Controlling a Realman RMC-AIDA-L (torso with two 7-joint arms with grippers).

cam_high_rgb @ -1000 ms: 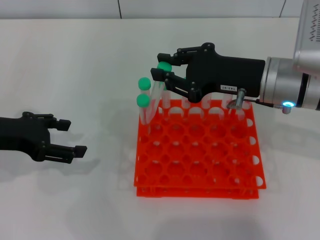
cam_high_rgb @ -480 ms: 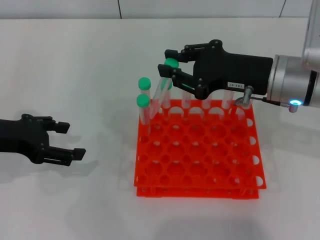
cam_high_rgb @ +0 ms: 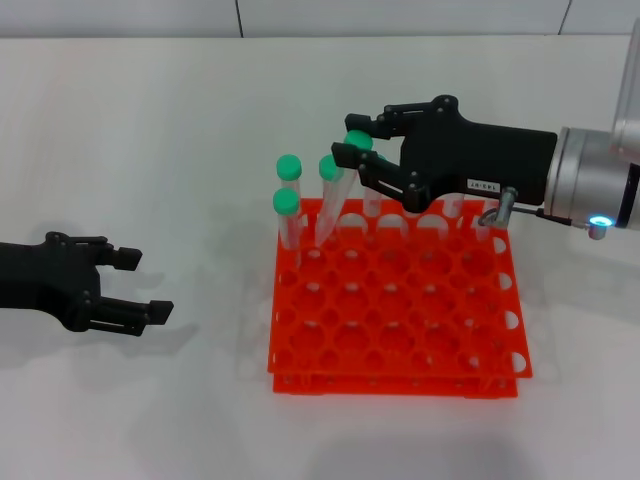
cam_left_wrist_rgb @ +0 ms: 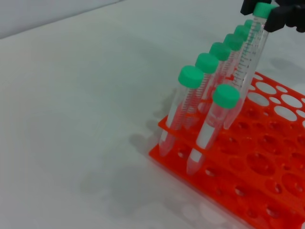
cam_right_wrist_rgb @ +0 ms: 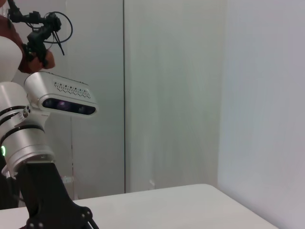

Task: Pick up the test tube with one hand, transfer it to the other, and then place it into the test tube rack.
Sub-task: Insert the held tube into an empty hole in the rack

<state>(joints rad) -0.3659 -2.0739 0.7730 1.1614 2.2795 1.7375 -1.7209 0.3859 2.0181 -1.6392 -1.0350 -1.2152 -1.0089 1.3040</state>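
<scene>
Pinching the test tube by its green cap, my right gripper tilts it over the test tube rack while my left gripper hovers spread above the table.

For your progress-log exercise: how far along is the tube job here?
Done: pickup and handover, since the left gripper is open and empty. In hand: the right gripper pinches the tube by its cap, tilted, lower end at the rack. Left: stand it in a hole and let go.
</scene>
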